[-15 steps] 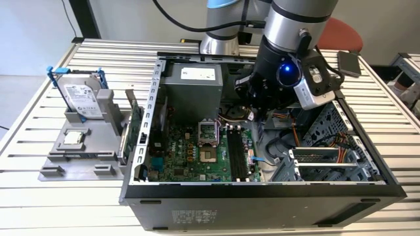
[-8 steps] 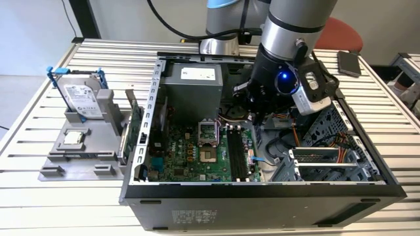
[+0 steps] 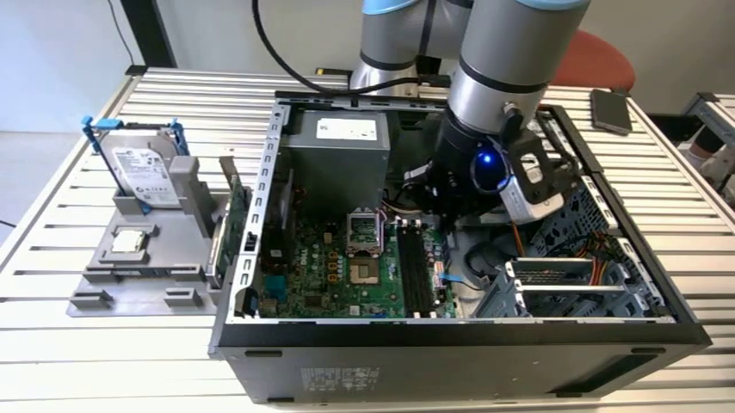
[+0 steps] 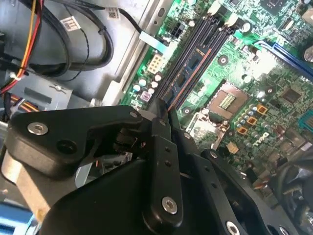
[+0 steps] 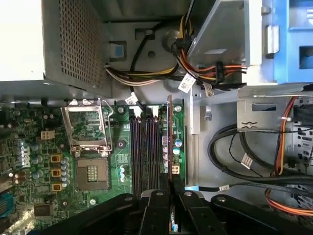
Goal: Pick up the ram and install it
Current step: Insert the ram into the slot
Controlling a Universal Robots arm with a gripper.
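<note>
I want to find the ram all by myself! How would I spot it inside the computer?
Look inside the open computer case at the green motherboard and find its row of long black memory slots. The ram is the thin dark stick standing on edge at the edge of that row, with the gripper pinching it. The slots beside it look empty.

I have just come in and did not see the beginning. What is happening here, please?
A robot arm is reaching into an open computer case. Its gripper is shut on the ram, a thin dark stick held on edge over the black memory slots of the motherboard. Whether the ram is already seated cannot be told.
</note>
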